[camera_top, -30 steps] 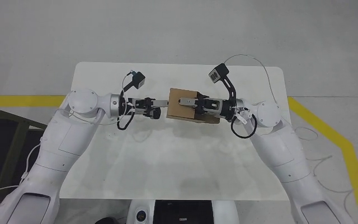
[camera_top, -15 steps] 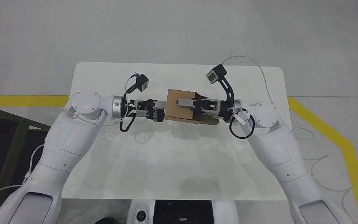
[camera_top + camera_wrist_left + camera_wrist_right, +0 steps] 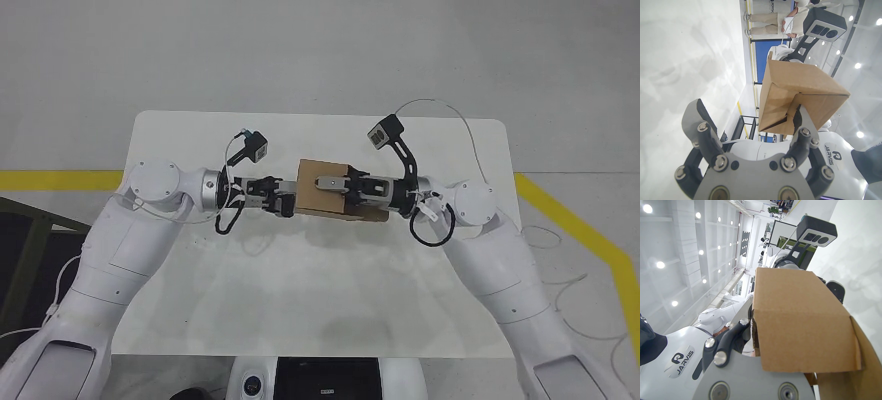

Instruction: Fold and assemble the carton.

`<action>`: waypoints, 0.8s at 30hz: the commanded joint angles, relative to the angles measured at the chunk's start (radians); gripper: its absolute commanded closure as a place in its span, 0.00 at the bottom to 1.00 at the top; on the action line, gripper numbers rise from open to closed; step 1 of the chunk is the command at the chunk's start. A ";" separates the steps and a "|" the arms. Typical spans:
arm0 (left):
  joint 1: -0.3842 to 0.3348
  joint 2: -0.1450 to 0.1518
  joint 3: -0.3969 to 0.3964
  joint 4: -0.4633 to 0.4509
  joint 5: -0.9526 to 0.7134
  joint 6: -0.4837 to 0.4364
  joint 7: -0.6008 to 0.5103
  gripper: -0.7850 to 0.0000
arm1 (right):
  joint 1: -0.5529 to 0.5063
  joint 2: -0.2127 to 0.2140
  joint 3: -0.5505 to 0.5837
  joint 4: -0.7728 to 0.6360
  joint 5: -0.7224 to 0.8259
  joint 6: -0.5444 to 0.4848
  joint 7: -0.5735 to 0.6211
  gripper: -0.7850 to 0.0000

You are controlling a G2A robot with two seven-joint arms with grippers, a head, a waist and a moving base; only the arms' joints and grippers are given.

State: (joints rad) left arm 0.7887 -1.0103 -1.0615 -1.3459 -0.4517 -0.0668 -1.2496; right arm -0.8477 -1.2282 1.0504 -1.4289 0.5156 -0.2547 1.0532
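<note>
Carton (image 3: 318,203) squared up, ends seemingly not yet locked
Right gripper (image 3: 335,183) is clamped on the carton; left gripper (image 3: 749,105), jaws apart, touches an end flap.

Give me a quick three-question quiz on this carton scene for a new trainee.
1. True or false: the left gripper is open.
2. The carton is held by: A) the left gripper, B) the right gripper, C) a person's hand.
3. Fill in: the carton sits over a white ___.

Key: 1 true; 2 B; 3 table.
</note>
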 commanded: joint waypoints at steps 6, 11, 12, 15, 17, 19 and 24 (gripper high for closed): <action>0.002 0.016 -0.054 0.032 0.061 -0.003 0.024 0.00 | 0.002 0.007 0.014 0.014 -0.043 0.029 0.022 1.00; 0.014 0.026 -0.089 0.014 0.091 -0.075 0.028 0.00 | 0.003 0.009 0.003 0.036 -0.072 0.061 0.047 1.00; 0.019 0.028 -0.094 0.010 0.103 -0.099 0.025 0.00 | 0.003 0.009 -0.002 0.042 -0.075 0.064 0.050 1.00; 0.033 0.034 -0.108 0.007 0.146 -0.163 0.025 0.00 | 0.004 0.007 -0.022 0.067 -0.096 0.066 0.058 1.00; 0.043 0.039 -0.119 0.007 0.168 -0.191 0.031 0.00 | 0.003 0.004 -0.040 0.093 -0.111 0.058 0.058 1.00; 0.052 0.044 -0.132 0.000 0.214 -0.230 0.044 0.00 | 0.005 -0.002 -0.067 0.121 -0.130 0.045 0.053 1.00; 0.090 0.054 -0.168 -0.020 0.232 -0.267 0.085 0.00 | 0.017 -0.022 -0.126 0.195 -0.126 0.004 0.022 1.00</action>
State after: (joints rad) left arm 0.8716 -0.9580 -1.2225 -1.3645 -0.2095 -0.3386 -1.1706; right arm -0.8339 -1.2481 0.9293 -1.2447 0.3881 -0.2440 1.0812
